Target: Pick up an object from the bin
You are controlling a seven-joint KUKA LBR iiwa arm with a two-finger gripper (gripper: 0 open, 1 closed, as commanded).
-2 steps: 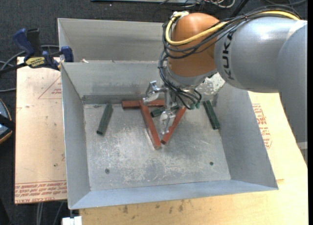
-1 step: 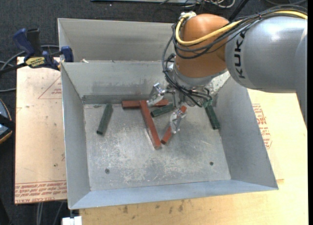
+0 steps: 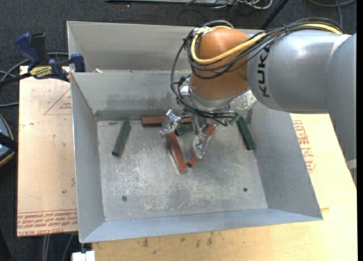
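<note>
Progress looks early: the gripper (image 3: 186, 135) is low over the middle of the bin (image 3: 187, 197), its two fingers spread wide apart, and nothing is pinched between them. One metal fingertip is up and to the left, the other lower and to the right, close to the floor. Lifting is all left to do, and I judge that closing on a piece is too.

A small dark green piece (image 3: 182, 131) lies in the gap between the fingers; whether either finger touches it I cannot tell. Just below it a reddish-brown bar (image 3: 177, 153) lies flat on the floor, slanting down and to the right, with its upper end under the gripper. It is long and narrow with square edges and a dull surface, perhaps wood or plastic. These two are the likeliest candidates for the pick.

A short brown block (image 3: 151, 121) of the same dull finish sits farther left, near the back wall. A dark green bar (image 3: 121, 138) lies well apart on the left, and a second green bar (image 3: 245, 132) lies to the right. Both are slim and matte.

The bin is scuffed grey sheet metal with a flat floor and sloping walls. The glossy, rounded orange cover (image 3: 220, 55) on the wrist hides the finger bases.
</note>
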